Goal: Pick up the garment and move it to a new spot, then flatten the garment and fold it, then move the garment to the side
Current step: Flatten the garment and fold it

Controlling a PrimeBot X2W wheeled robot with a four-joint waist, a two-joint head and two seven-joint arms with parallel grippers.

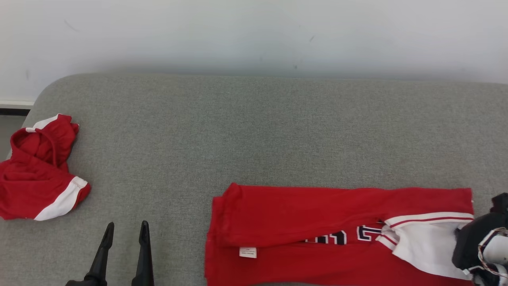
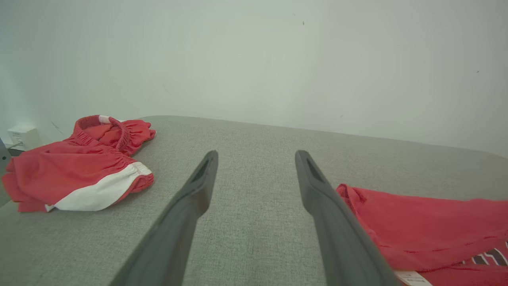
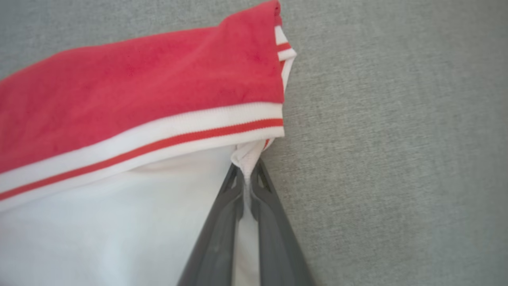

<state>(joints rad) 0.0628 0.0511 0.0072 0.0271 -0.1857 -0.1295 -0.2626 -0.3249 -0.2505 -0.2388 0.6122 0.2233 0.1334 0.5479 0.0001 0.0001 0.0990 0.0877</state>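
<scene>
Garment (image 3: 139, 75) lies with its white edge clamped in right pincer (image 3: 248, 170).

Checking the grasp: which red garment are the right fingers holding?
The red shirt with dark lettering, pinched at its white edge by the right fingers; the bunched red shorts lie apart, untouched.

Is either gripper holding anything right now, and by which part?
The right gripper pinches the red garment by a white fold at its edge, beside the striped band. The left gripper is open and holds nothing.
</scene>
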